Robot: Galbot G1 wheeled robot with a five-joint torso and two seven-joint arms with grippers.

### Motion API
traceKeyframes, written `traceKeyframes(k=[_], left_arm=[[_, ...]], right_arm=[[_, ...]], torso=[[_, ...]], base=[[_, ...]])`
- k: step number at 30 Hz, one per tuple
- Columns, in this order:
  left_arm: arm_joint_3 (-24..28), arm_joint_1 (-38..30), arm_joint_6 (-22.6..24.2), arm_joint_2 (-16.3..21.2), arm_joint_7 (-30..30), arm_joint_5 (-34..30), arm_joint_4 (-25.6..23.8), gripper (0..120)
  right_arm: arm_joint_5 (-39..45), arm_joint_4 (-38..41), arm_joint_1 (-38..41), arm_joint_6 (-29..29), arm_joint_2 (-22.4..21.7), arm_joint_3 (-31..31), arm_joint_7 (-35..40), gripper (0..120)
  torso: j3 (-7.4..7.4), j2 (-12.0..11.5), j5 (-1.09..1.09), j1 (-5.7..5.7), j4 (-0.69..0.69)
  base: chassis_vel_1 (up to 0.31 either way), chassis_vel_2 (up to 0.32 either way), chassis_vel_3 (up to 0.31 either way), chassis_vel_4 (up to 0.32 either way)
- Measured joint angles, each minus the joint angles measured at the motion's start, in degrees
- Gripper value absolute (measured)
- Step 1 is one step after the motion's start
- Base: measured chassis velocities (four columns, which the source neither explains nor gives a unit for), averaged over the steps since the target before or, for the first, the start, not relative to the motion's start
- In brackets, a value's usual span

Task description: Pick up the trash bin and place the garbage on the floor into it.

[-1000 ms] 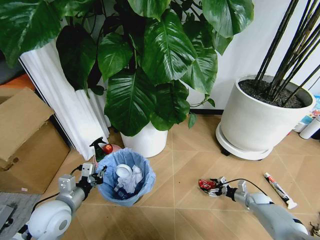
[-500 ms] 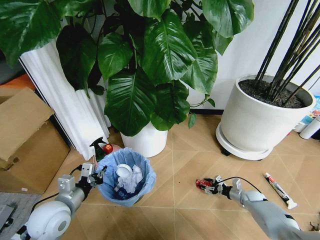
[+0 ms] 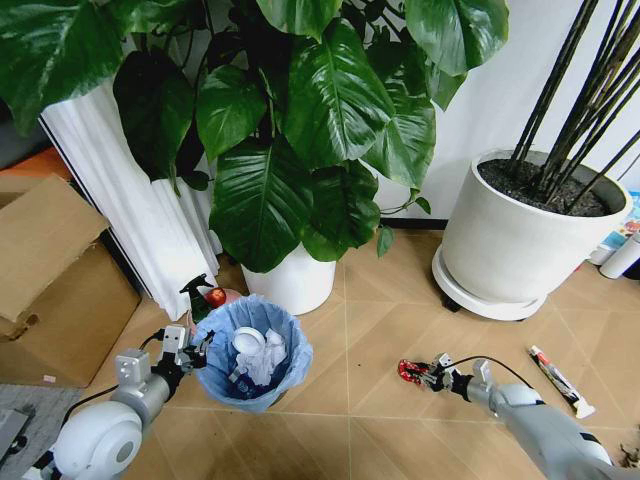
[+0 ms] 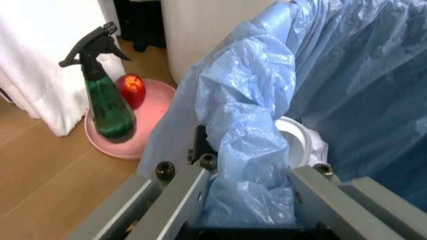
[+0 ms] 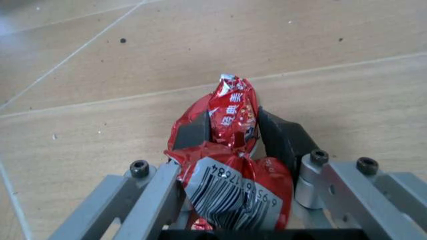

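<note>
The trash bin (image 3: 250, 385), small and lined with a crinkled light-blue bag (image 4: 253, 125), stands on the wood-look floor (image 3: 360, 340). White crumpled paper and a white disc (image 3: 247, 343) lie inside it. My left gripper (image 3: 196, 352) is shut on the bin's rim, the bag bunched between its jaws. My right gripper (image 3: 428, 374) is low over the floor to the bin's right. It is shut on a red wrapper (image 3: 409, 371), which shows crumpled between the fingers (image 5: 230, 145). A tube (image 3: 560, 382) of garbage lies on the floor farther right.
A green spray bottle (image 4: 107, 105) stands on a pink dish (image 4: 143, 145) just behind the bin. Behind that is a white plant pot (image 3: 295, 280). A bigger white pot (image 3: 510, 250) stands at the back right, and a cardboard box (image 3: 50, 290) at the left.
My right gripper dipped slightly and closed on the red wrapper. The left gripper and the bin have stayed put.
</note>
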Motion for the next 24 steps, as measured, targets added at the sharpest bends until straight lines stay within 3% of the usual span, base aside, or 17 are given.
traceKeyframes(k=[6,9,11,12,14,16,21,24], left_arm=[[0.4,-0.5,0.0,0.6,0.1,-0.4,0.2,1],[1.4,-1.5,0.0,2.3,0.3,-1.2,0.7,1],[1.6,-1.5,0.0,2.5,0.4,-1.3,0.8,1],[1.9,-1.5,0.0,3.0,0.5,-1.4,1.0,1],[2.1,-1.5,0.0,3.2,0.6,-1.5,1.1,1],[2.6,-1.8,0.0,3.7,0.6,-1.9,1.2,1],[4.0,-3.2,0.0,4.5,0.8,-2.8,1.3,1],[6.6,-5.9,0.0,4.7,1.4,-3.3,1.4,1]], right_arm=[[1.2,4.9,-1.4,1.2,-2.1,0.9,-1.9,24],[6.0,16.6,-3.9,0.8,-5.7,1.1,-2.3,24],[7.1,19.0,-4.4,0.6,-6.4,1.0,-2.3,24],[10.1,26.1,-5.2,0.0,-8.8,0.0,-2.0,24],[11.3,29.1,-5.3,-0.2,-9.8,-0.6,-1.8,24],[15.1,37.7,-4.4,-0.5,-12.8,-3.5,-1.4,24],[19.3,47.2,-1.4,-1.4,-15.6,-7.5,-0.1,24],[22.7,53.4,3.6,-2.6,-16.5,-13.3,1.5,24]], torso=[[0.0,0.0,0.01,0.0,0.0],[0.0,0.0,0.01,0.0,-0.01],[0.0,0.0,0.0,0.0,0.0],[0.0,0.0,0.0,0.0,0.0],[0.0,0.0,0.0,0.0,0.0],[0.0,0.0,-0.01,0.0,0.01],[0.0,0.0,-0.02,0.0,0.03],[0.0,0.0,0.0,0.0,0.01]], base=[[0.0,0.0,0.0,0.0],[0.0,0.0,0.0,0.0],[0.0,0.0,0.0,0.0],[0.0,0.0,0.0,0.0],[0.0,0.0,0.0,0.0],[0.0,0.0,0.0,0.0],[0.0,0.0,0.0,0.0],[0.0,0.0,0.0,0.0]])
